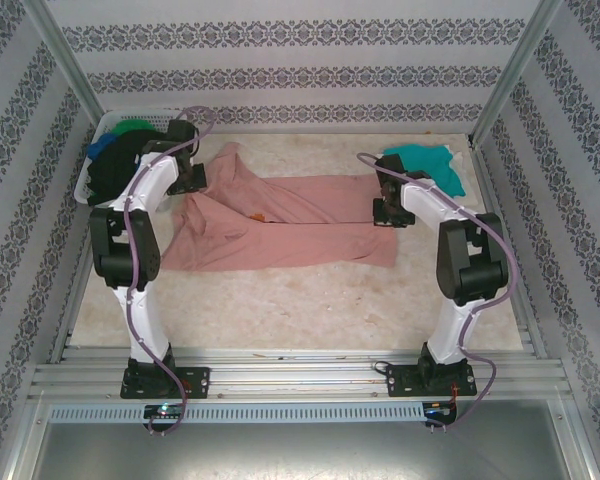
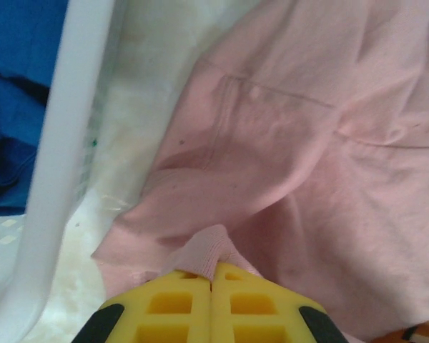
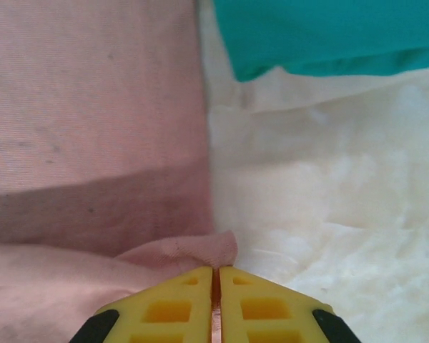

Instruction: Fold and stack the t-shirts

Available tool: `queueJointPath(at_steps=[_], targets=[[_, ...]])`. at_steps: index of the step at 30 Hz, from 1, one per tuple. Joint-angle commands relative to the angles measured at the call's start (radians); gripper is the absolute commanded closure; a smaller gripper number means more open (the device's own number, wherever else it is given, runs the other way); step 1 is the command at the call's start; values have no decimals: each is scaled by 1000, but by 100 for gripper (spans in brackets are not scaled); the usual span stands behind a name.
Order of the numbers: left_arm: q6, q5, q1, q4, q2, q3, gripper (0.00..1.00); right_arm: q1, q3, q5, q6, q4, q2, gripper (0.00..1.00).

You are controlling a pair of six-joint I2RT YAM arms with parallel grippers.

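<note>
Black bases (image 1: 165,380) bolted at the near edge of the desk (image 1: 280,300), each arm stretched forward from there, bowed outward at a dark elbow, wrist tipped down to the cloth. Left pincer (image 2: 211,275) clenched on a small fold of the salmon-pink t-shirt (image 1: 280,225) close to a sleeve seam. Right pincer (image 3: 215,275) likewise clamped on a nub of hem at the shirt's opposite edge, just beside bare desk.

Spread crosswise between the two arms, that pink shirt: rumpled, partly doubled over, small brown chest print (image 1: 257,213) facing up.

Judged to be mid-fold. Best done by lifting both ends together, level and lightly taut, then carrying the cloth over in one sweep for squarely matched edges. No pulling apart, given so slight a bite of fabric between the yellow pads (image 2: 164,307).

Beyond the right wrist, at the far right of the desk, the teal t-shirt (image 1: 425,165) folded flat, apart from the pink one. In the far left corner, close beside the left wrist, the white basket (image 2: 64,143), heaped with a blue shirt (image 2: 14,107), a black shirt (image 1: 115,170) and a green shirt (image 1: 135,127), not yet folded.
</note>
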Motion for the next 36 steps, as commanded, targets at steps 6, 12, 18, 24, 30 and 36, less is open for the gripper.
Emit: queueJointPath(at_steps=[6,12,18,24,30,36], targets=[[-21,64,9,-62,37,72,70,24,83,7,-34,-30,46,82],[-15,55,10,-93,-68,25,62,40,61,84,-16,-99,-36,62],[-101,93,9,44,-422,-431,52,110,-246,67,130,-76,-274,43],[-204,61,12,138,-590,-802,45,142,-434,-47,215,36,-337,43],[-199,28,26,170,-514,-817,42,135,-395,7,202,20,-245,46],[-178,49,44,203,-450,-798,43,95,-373,10,194,37,-196,51]])
